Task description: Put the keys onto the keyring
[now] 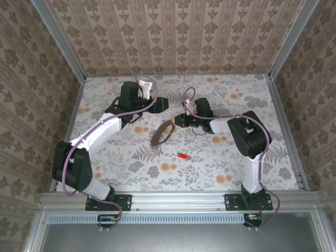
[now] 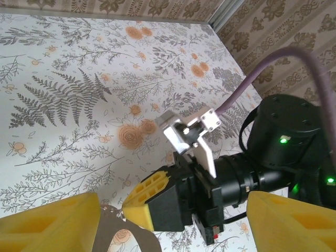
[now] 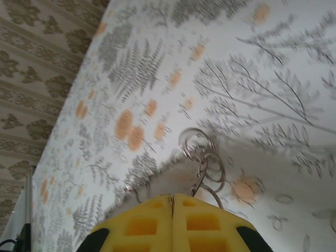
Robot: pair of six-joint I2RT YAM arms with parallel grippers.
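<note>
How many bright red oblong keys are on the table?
1. The tiny bright red oblong key lies on the floral tabletop, on the near side of the thin brown metallic keyring loop. Others could be hidden.

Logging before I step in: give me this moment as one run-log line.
right gripper: shut on keyring | left gripper: open, facing it | key: loose on table, apart from both | key on ring: not yet

The worktop (image 1: 220, 157) is showing grey ferns and orange flowers on white; the key (image 1: 182, 156) is glowing bright red, the keyring (image 1: 164, 132) looking dull brown, the right tool (image 3: 172, 199) showing yellow pads.
</note>
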